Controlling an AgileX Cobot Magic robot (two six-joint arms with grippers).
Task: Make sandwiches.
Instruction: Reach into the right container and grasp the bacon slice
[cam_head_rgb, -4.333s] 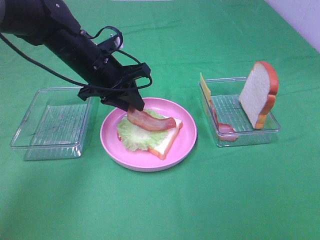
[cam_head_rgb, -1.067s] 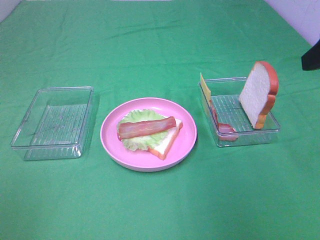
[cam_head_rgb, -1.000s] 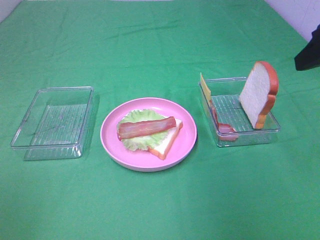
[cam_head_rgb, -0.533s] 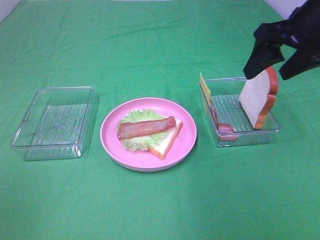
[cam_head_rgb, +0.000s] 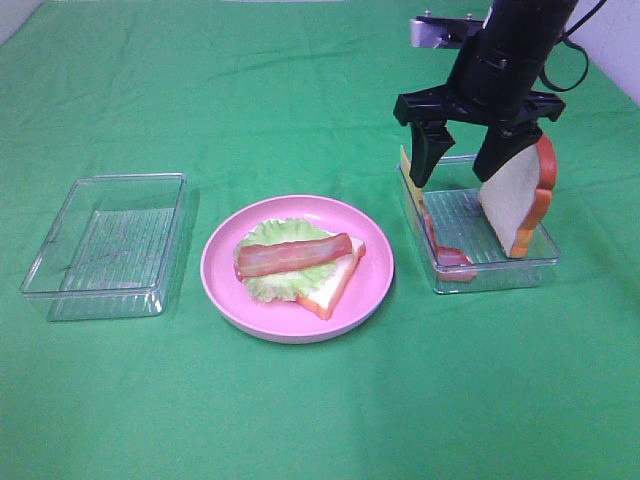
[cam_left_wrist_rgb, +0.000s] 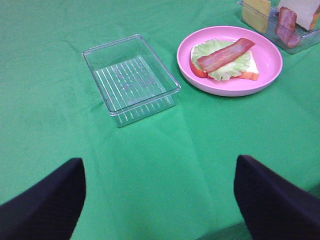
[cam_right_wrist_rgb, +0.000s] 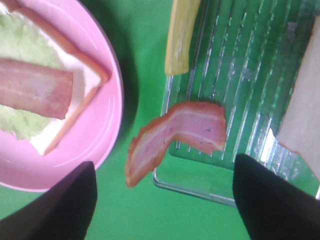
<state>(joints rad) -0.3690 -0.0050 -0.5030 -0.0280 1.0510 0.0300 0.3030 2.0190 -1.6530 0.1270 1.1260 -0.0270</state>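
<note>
The sandwich under way lies on the pink plate (cam_head_rgb: 372, 272): a bread slice (cam_head_rgb: 335, 283), a lettuce leaf (cam_head_rgb: 268, 282) and a bacon strip (cam_head_rgb: 292, 254) on top. My right gripper (cam_head_rgb: 452, 178) hangs open over the right tray (cam_head_rgb: 500, 275), its fingers straddling the tray's near-left part. That tray holds a yellow cheese slice (cam_head_rgb: 406, 168) standing on edge, a curled bacon strip (cam_right_wrist_rgb: 176, 134) draped over its rim, and a bread slice (cam_head_rgb: 518, 192) leaning upright. In the right wrist view the gripper (cam_right_wrist_rgb: 165, 200) holds nothing. My left gripper (cam_left_wrist_rgb: 160, 200) is open, away from the food.
An empty clear tray (cam_head_rgb: 105, 245) sits left of the plate. Green cloth (cam_head_rgb: 320, 420) covers the whole table. In the left wrist view the empty tray (cam_left_wrist_rgb: 131, 79) and the plate (cam_left_wrist_rgb: 272, 62) lie well ahead of the fingers.
The left arm laid the bacon on the lettuce and left the overhead view. The right arm came in from the right edge and now stands over the right tray.
</note>
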